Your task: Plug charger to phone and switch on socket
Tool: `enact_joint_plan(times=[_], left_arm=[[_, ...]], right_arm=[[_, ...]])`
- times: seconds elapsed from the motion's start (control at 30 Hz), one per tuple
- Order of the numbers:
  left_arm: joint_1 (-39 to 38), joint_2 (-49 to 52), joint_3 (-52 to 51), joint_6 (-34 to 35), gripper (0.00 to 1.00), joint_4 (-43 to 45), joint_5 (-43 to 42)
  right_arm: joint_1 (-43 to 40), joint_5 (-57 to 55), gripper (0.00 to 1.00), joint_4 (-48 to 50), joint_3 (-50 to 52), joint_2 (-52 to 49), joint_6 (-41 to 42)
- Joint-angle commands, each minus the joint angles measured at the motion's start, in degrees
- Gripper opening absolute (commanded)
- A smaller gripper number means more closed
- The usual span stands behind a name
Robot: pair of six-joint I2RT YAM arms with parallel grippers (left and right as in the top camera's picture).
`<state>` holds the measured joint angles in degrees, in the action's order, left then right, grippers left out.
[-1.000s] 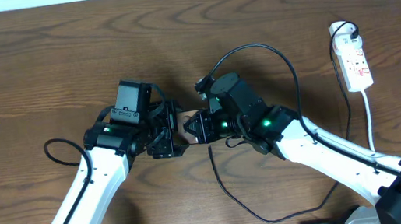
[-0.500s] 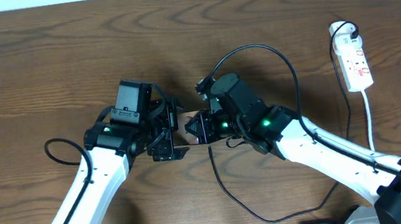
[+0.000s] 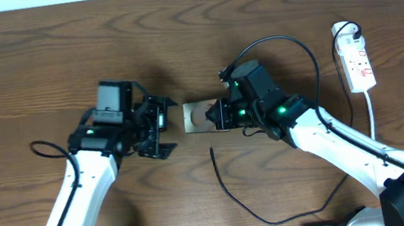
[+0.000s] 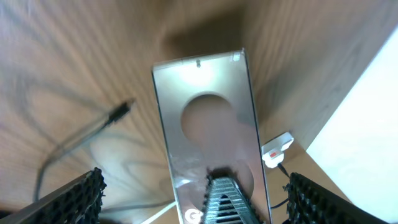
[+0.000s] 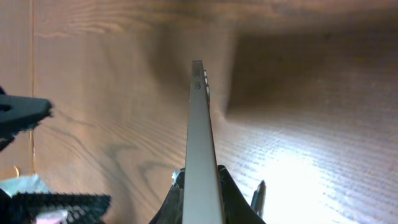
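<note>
The phone [image 3: 198, 117], a brownish-grey slab with a large circle mark, is held at its right end by my right gripper [image 3: 221, 116], which is shut on it. In the right wrist view the phone [image 5: 198, 112] shows edge-on between the fingers of the right gripper [image 5: 200, 179], with its shadow on the table. My left gripper [image 3: 160, 127] stands open just left of the phone, apart from it. The left wrist view shows the phone [image 4: 205, 118] between the left gripper's [image 4: 194, 182] spread fingers. The charger [image 3: 229, 192] lies on the table, plug tip [image 3: 211, 151] below the phone. The socket [image 3: 356, 62] lies far right.
A thicker black arm cable [image 3: 287, 41] loops above the right arm. The socket's white cord [image 3: 374, 124] runs down toward the table's front right. The charger tip [image 4: 121, 112] and the socket [image 4: 277, 149] also show in the left wrist view.
My left gripper has opened a little wider and drawn back slightly to the left. The right gripper has carried the phone a little right and up the table.
</note>
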<state>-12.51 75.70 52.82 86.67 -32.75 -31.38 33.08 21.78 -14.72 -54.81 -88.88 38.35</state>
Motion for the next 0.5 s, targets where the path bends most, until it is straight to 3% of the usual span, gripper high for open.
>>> enact_joint_plan(times=[0.0, 0.13, 0.37, 0.47], left_arm=[[3.96, -0.98, 0.68, -16.31, 0.90, -0.11, -1.55], [7.72, -0.98, 0.66, -26.16, 0.90, -0.07, -5.70], [14.14, -0.98, 0.52, -32.81, 0.90, 3.02, -14.23], [16.24, -0.98, -1.25, -32.74, 0.90, 8.74, -19.30]], right_arm=[[-1.53, 0.81, 0.01, 1.70, -0.92, -0.13, 1.11], [-4.09, 0.83, 0.01, 2.78, -0.92, -0.13, 7.39], [-8.50, 0.87, 0.01, 5.18, -0.92, -0.13, 26.82], [-9.64, 1.53, 0.01, 8.55, -0.92, -0.13, 37.68]])
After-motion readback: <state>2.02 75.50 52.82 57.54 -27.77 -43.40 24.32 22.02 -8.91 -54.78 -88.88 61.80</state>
